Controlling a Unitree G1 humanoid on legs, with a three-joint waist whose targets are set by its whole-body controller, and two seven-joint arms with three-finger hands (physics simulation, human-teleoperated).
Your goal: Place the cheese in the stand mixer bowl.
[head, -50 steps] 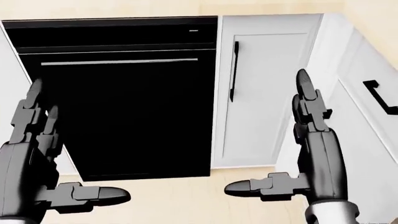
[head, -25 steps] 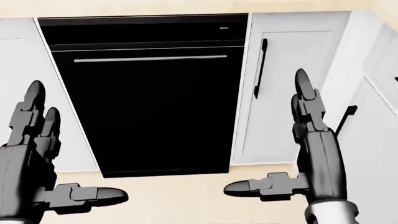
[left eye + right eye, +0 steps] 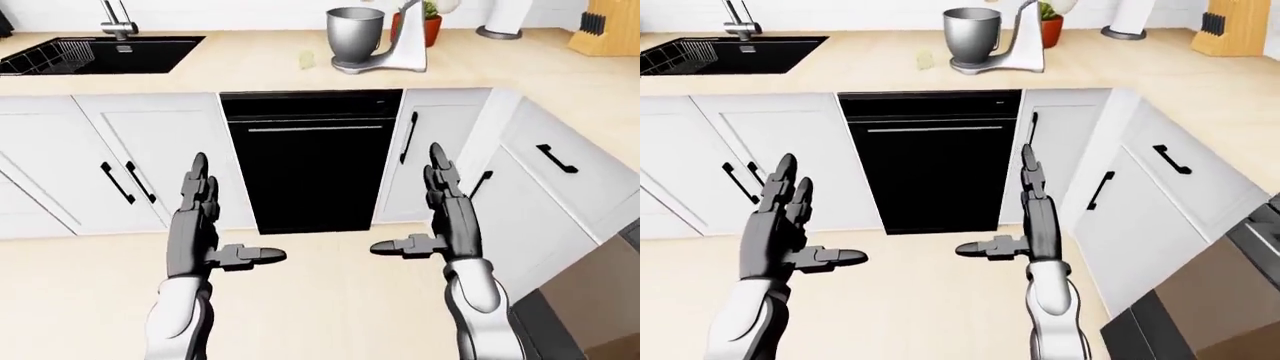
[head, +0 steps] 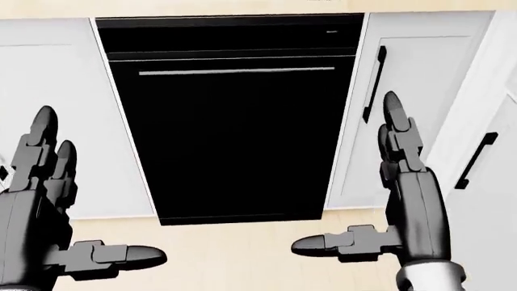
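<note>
A wide pale counter (image 3: 240, 71) runs across the far side of the kitchen, turning down the right, with white cabinets (image 3: 150, 150) beneath it. Dead centre under the counter sits the black dishwasher (image 3: 310, 169), its silver handle bar running across the door; in the head view it fills most of the frame. Far left, a black sink (image 3: 100, 54) is sunk into the counter, tap rising above it.

Now the two arms, both up and spread. The left hand (image 3: 200, 225) is wide open, fingers pointing straight up, thumb stuck out to the right, holding nothing. The right hand (image 3: 440, 217) mirrors it: fingers fully extended upward, thumb jutting left, also empty. Both hang over the pale floor, well short of the counter.

On the far counter, right of centre, stands the stand mixer (image 3: 400, 46), white body tilted over its metal stand mixer bowl (image 3: 355, 35). Behind it, a red pot (image 3: 430, 26) with a plant, a white paper towel roll (image 3: 505, 19) and, far right, a wooden knife block (image 3: 605, 30).

And the cheese (image 3: 308, 58): a small pale yellowish piece lying on the counter just left of the bowl, apart from it, well away from both hands.
</note>
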